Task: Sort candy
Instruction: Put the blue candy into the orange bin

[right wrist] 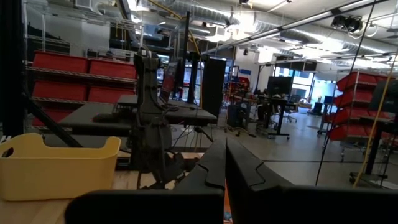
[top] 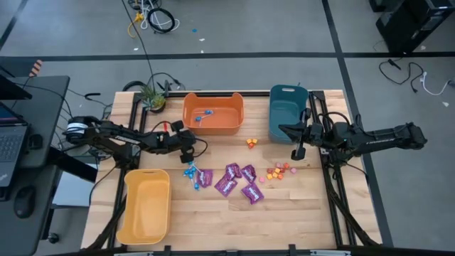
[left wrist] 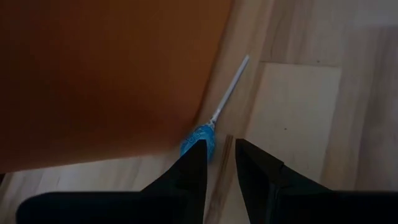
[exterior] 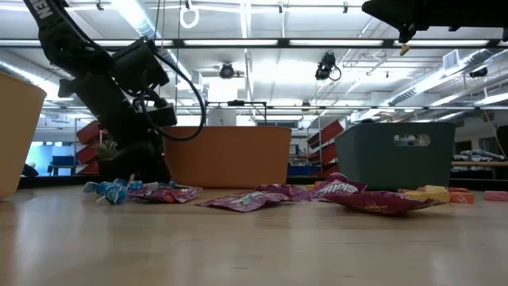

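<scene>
A blue-wrapped lollipop (left wrist: pixel 200 140) lies flat on the desk (left wrist: pixel 298 112) in the centre of the left wrist view, touching the tip of one finger of the left gripper (left wrist: pixel 219 158). Its thin white stick runs away toward the upper right of that frame, so the long axis slants off from the gripper, and the orange bin (left wrist: pixel 106 74) crowds it on the upper left. The left gripper is part-open with nothing between its fingers yet; the sweet sits slightly off the gap.

In the high view this arm is the nearer one, at centre-left, above the cluster of blue lollipops (top: pixel 190 171) and purple packets (top: pixel 233 179). The right gripper (top: pixel 297 152), closed and empty, waits at centre-right by the teal bin (top: pixel 287 112), near the small orange pieces (top: pixel 279 171).
</scene>
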